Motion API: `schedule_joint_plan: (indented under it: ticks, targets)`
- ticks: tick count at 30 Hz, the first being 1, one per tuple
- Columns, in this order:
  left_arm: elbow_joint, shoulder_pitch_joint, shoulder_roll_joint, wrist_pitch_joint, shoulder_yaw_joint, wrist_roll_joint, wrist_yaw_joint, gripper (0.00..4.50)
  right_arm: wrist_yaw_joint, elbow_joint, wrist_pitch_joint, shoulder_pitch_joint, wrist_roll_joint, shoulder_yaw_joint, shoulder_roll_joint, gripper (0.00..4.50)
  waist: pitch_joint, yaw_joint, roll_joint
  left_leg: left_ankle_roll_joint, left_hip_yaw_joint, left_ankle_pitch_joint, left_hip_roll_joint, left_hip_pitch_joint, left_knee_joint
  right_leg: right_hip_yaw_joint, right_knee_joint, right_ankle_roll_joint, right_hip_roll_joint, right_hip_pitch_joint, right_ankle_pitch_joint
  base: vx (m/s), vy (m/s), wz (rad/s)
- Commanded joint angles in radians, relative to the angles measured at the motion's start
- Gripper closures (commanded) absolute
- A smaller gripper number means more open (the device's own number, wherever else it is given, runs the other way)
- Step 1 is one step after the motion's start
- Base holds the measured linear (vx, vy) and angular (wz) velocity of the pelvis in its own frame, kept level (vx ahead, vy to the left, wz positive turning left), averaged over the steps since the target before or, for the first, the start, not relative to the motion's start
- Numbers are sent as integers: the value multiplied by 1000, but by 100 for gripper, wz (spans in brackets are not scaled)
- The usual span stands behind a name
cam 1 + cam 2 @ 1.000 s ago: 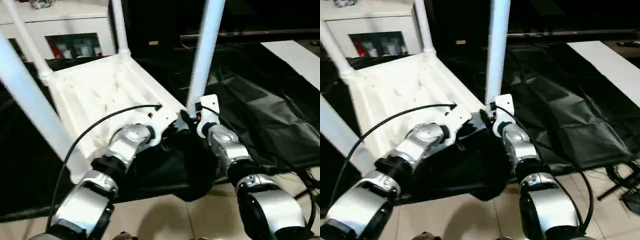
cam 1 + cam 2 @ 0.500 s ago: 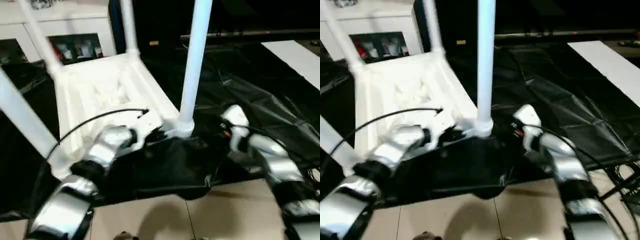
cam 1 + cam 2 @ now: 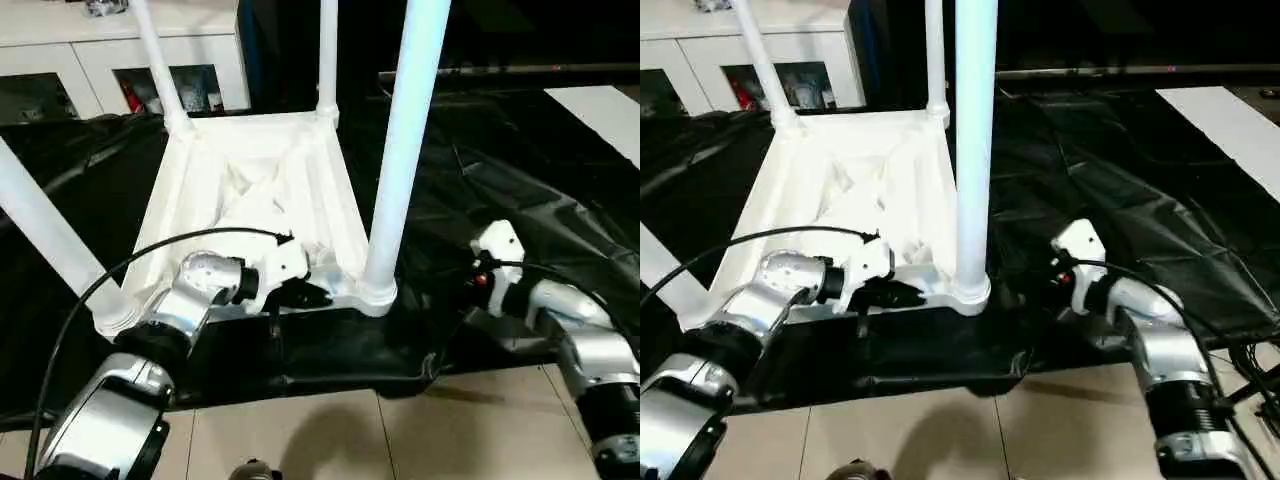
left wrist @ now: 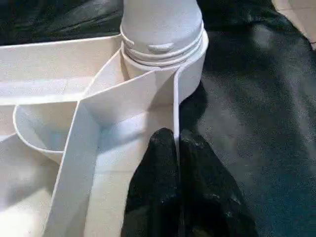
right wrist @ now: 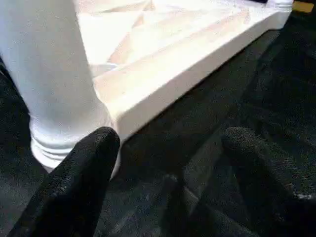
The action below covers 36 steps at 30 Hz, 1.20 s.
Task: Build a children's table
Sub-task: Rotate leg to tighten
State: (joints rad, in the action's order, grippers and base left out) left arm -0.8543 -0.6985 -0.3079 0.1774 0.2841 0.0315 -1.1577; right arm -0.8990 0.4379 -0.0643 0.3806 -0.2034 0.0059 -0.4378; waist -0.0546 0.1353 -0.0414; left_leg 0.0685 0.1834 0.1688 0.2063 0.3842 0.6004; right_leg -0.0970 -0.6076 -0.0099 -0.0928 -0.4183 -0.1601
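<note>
The tabletop (image 3: 250,200) lay upside down on the bench (image 3: 520,190), four legs socketed. Left fingers (image 4: 170,163) pinched its six-o'clock rim; right fingers (image 5: 84,168) gaped, empty, at three o'clock. Likely next: release it.

A work table draped in black cloth (image 3: 520,180) carries the upturned white tabletop (image 3: 255,200), its legs (image 3: 405,130) standing upward.

Overhead light strong on my white tabletop (image 3: 250,190); ribs nearly washed out. Black cloth (image 3: 520,180) dim, dull sheen on folds. Near leg (image 3: 405,150) glares bluish-white. Soft shadow under socket in my left wrist view. My right fingertips (image 5: 84,173) out of focus.
</note>
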Motion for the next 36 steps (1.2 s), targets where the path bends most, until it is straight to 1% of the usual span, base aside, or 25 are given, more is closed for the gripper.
schedule_joint_plan:
  ticks: [1, 6, 7, 8, 10, 11, 13, 14, 15, 16, 17, 20, 23, 25, 26, 27, 28, 29, 30, 31, 32, 33, 34, 35, 36]
  targets:
    - [34, -25, -5, -27, -52, -55, -14, 387, 5, -36, -22, -15, -18, -9, 7, 73, 74, -3, 14, -53, -8, 256, 24, -15, -71, 45, 82, -184, -58, 57, -308, 0, 0, 0]
    - [132, 20, -31, -40, -67, -102, -68, 346, 24, -94, -44, -48, -31, -12, 12, 73, 71, -1, 25, -53, -7, 251, 28, -14, -73, 47, 81, -185, -61, 56, -322, 0, 0, 0]
    - [176, 38, -37, -52, -78, -123, -74, 337, 34, -117, -56, -61, -39, -16, 13, 73, 71, 0, 25, -54, -8, 249, 29, -14, -74, 48, 81, -182, -63, 58, -329, 0, 0, 0]
    - [242, 65, -44, -84, -94, -154, -77, 329, 42, -150, -75, -78, -49, -22, 14, 73, 70, -1, 16, -50, -9, 252, 31, -15, -75, 49, 79, -178, -63, 55, -339, 0, 0, 0]
    - [326, 100, -47, -124, -120, -187, -56, 319, 47, -192, -94, -99, -54, -27, 14, 73, 70, -3, 18, -49, -7, 250, 30, -15, -75, 50, 78, -182, -58, 53, -325, 0, 0, 0]
    - [469, 171, -47, -196, -164, -228, 12, 312, 61, -264, -123, -137, -62, -29, 16, 73, 68, -3, 8, -40, -10, 264, 36, -14, -79, 52, 75, -183, -62, 56, -323, 0, 0, 0]
    - [541, 214, -40, -227, -189, -229, 78, 294, 79, -300, -144, -154, -66, -32, 19, 73, 65, -8, 12, -41, -7, 289, 32, -16, -80, 50, 86, -174, -57, 50, -355, 0, 0, 0]
    - [614, 270, -19, -261, -221, -199, 189, 287, 125, -334, -159, -174, -57, -41, 32, 73, 64, -10, 8, -33, -11, 306, 31, -16, -82, 49, 86, -164, -57, 53, -382, 0, 0, 0]
    - [749, 411, 43, -293, -271, -130, 377, 287, 209, -402, -152, -223, -47, -54, 79, 73, 66, -19, 15, -24, -12, 296, 41, -13, -85, 51, 83, -161, -57, 57, -350, 0, 0, 0]
    - [788, 455, 65, -299, -283, -106, 428, 283, 232, -421, -150, -240, -46, -56, 95, 73, 60, -24, 16, -29, -12, 298, 40, -9, -85, 49, 88, -156, -57, 55, -355, 0, 0, 0]
    - [840, 517, 106, -298, -301, -110, 479, 261, 271, -440, -178, -260, -53, -62, 119, 73, 58, -36, 17, -29, -9, 336, 25, -18, -81, 41, 109, -97, -53, 48, -510, 0, 0, 0]
    - [975, 689, 214, -289, -341, -113, 594, 261, 339, -478, -213, -319, -69, -70, 166, 73, 56, -46, 14, -30, -13, 345, 24, -14, -87, 39, 124, -61, -47, 43, -543, 0, 0, 0]
    - [1024, 757, 226, -252, -331, -83, 614, 261, 358, -480, -184, -331, -44, -66, 178, 73, 52, -54, 17, -32, -17, 382, 23, -10, -91, 37, 133, -36, -45, 41, -565, 0, 0, 0]
    - [1091, 808, 222, -290, -316, -56, 667, 261, 381, -487, -196, -331, -30, -60, 188, 73, 48, -61, 10, -7, -26, 424, 29, -20, -95, 26, 135, -21, -26, 34, -562, 0, 0, 0]
    - [1123, 824, 226, -307, -314, -43, 699, 261, 389, -483, -200, -324, -22, -54, 193, 73, 36, -59, 21, -13, -73, 480, 18, 42, -124, -20, 100, -22, -32, 78, -504, -28, -16, 25]
    - [1152, 832, 238, -332, -318, -38, 732, 261, 397, -468, -192, -313, -10, -48, 199, 73, 44, -63, -19, 0, -132, 646, 73, 16, -165, -28, 74, -43, -8, 78, -401, -28, -16, 25]
    - [1158, 832, 242, -336, -323, -39, 743, 261, 400, -456, -186, -306, -6, -47, 201, 73, 44, -82, -35, -4, -203, 731, 119, 4, -195, -16, 6, -96, -1, 73, -246, 0, -63, 56]
    - [1163, 831, 248, -333, -333, -35, 758, 261, 406, -441, -181, -296, -2, -43, 204, 73, 36, -102, -30, -31, -248, 758, 133, -11, -209, -3, -45, -139, 16, 53, -214, 25, -127, 62]
    - [1167, 832, 251, -333, -336, -33, 763, 261, 409, -439, -181, -294, -2, -42, 204, 73, 33, -109, -25, -47, -268, 737, 131, -13, -211, 8, -62, -153, 18, 49, -225, 25, -127, 62]
    - [1168, 829, 258, -339, -347, -40, 774, 261, 410, -434, -190, -288, -19, -42, 212, 73, 33, -103, -23, -65, -270, 717, 111, -6, -206, 21, -68, -167, 18, 48, -243, 9, -191, 66]
    - [1168, 828, 262, -346, -355, -47, 781, 261, 411, -431, -197, -285, -32, -42, 217, 73, 28, -96, 11, -105, -209, 578, 5, 35, -138, 52, 36, -312, -25, 65, -333, -48, -240, 61]
    - [1173, 832, 262, -349, -354, -51, 785, 261, 396, -429, -196, -281, -31, -28, 213, 73, 33, -97, 36, -71, -122, 492, -36, -20, -32, 69, 122, -341, -34, 16, -499, -48, -240, 61]
    - [1176, 835, 260, -351, -353, -53, 787, 261, 384, -428, -193, -278, -28, -18, 209, 73, 36, -72, 66, -103, -46, 377, -104, -58, 133, 63, 180, -366, -62, 2, -622, -100, -248, 25]
    - [1189, 858, 255, -359, -341, -52, 791, 261, 341, -429, -194, -278, -28, 5, 196, 73, 29, -29, 87, -101, -56, 132, -85, 56, 112, 138, 133, -46, -97, 108, -769, -3, -212, 3]
    - [1189, 858, 255, -359, -341, -52, 791, 261, 341, -429, -194, -278, -28, 5, 196, 73, 37, -6, 87, -104, -63, 115, -80, 49, 84, 161, 124, 77, -100, 114, -737, -3, -212, 3]
